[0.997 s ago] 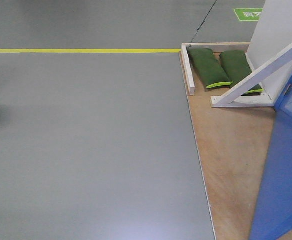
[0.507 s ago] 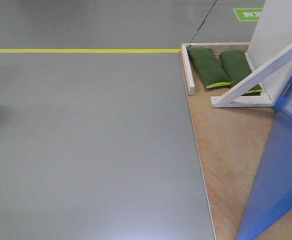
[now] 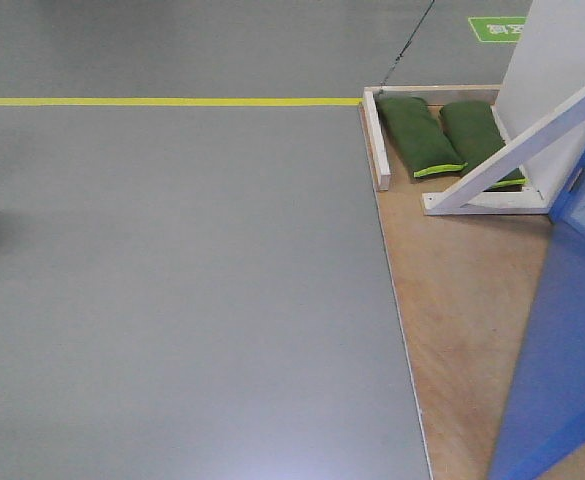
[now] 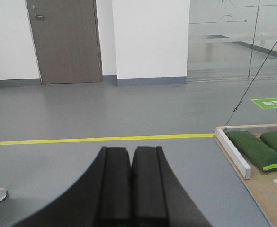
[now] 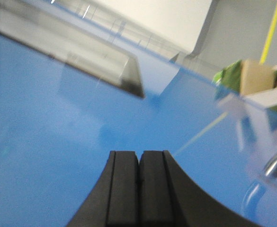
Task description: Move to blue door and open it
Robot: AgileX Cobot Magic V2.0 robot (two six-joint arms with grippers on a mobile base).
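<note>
two seconds earlier the blue door (image 3: 562, 340) sat further right in the front view; it swung out over the plywood base (image 3: 462, 300), then eased back slightly, so opening looked underway. right gripper (image 5: 139, 155), facing the door panel, and left gripper (image 4: 130, 152) both had jaws pressed together, empty.

The left fingers (image 4: 117, 184) and the right fingers (image 5: 124, 189) are matte black, flat-faced blocks whose outer sides flare in smooth curves.
</note>
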